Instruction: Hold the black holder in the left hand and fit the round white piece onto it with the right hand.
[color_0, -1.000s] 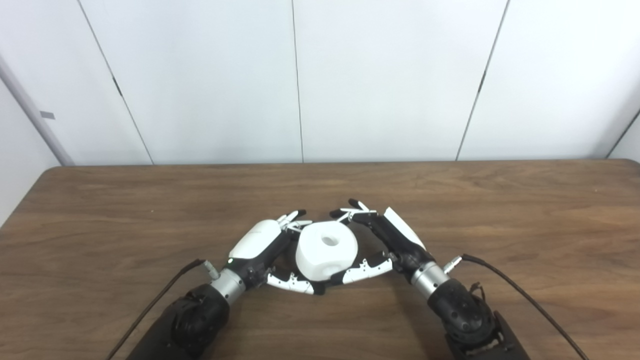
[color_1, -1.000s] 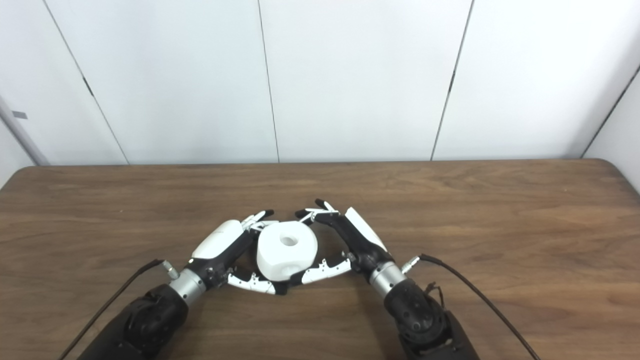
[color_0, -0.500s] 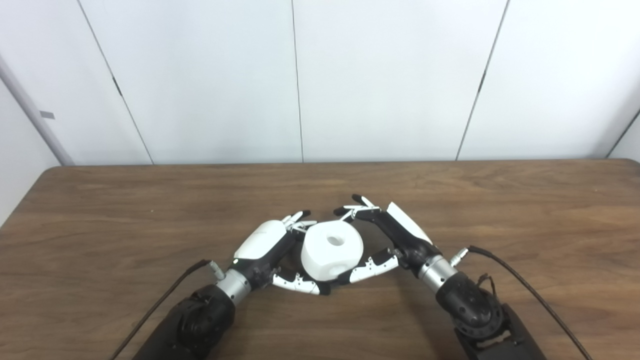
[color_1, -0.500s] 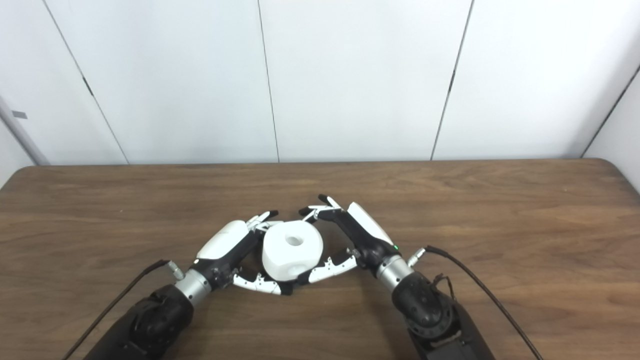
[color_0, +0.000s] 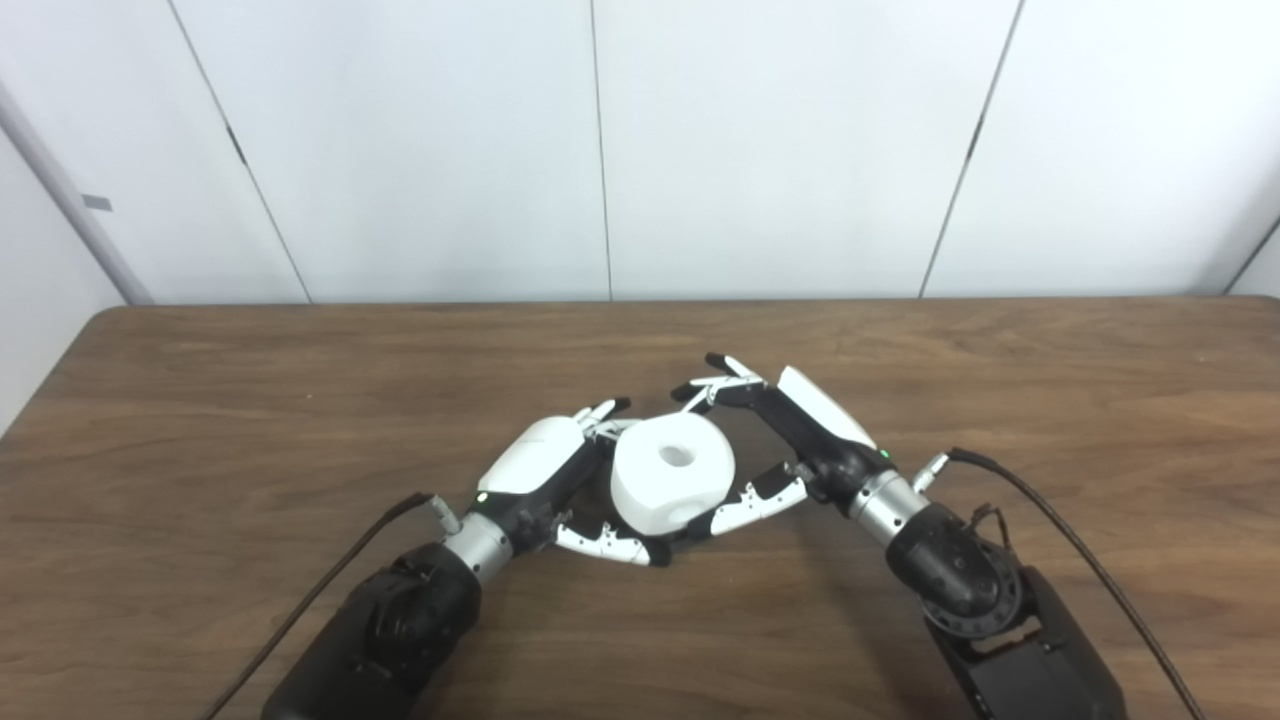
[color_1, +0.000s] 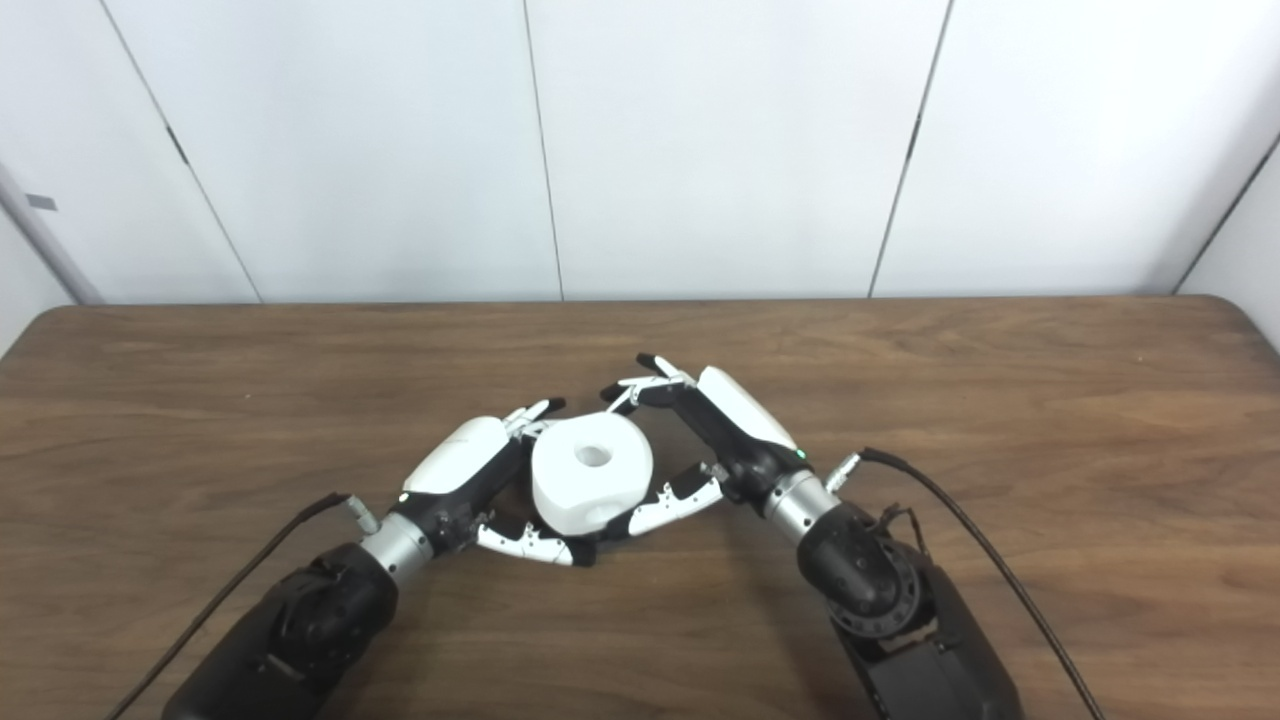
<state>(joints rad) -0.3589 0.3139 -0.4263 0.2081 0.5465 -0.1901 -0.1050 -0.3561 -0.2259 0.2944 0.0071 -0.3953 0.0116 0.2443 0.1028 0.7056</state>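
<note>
The round white piece (color_0: 672, 474), a thick puck with a hole in its top, sits between my two hands above the wooden table (color_0: 200, 400). My left hand (color_0: 545, 472) wraps its left side, fingers curled at the far rim and thumb lying under the near edge. My right hand (color_0: 790, 440) cups the right side. Its fingertips (color_0: 715, 385) reach the far rim and its thumb (color_1: 672, 502) lies against the lower front. No black holder shows; anything beneath the piece is hidden by it and the hands.
Black cables trail from both wrists, one (color_0: 1060, 530) to the right and one (color_0: 330, 590) to the left. The table's far edge (color_0: 640, 302) meets a white panelled wall. No other objects lie on the wood.
The whole picture has shifted, so the camera moved. Beyond that, both hands and the white piece have edged slightly away from me and to the right, keeping the same hold.
</note>
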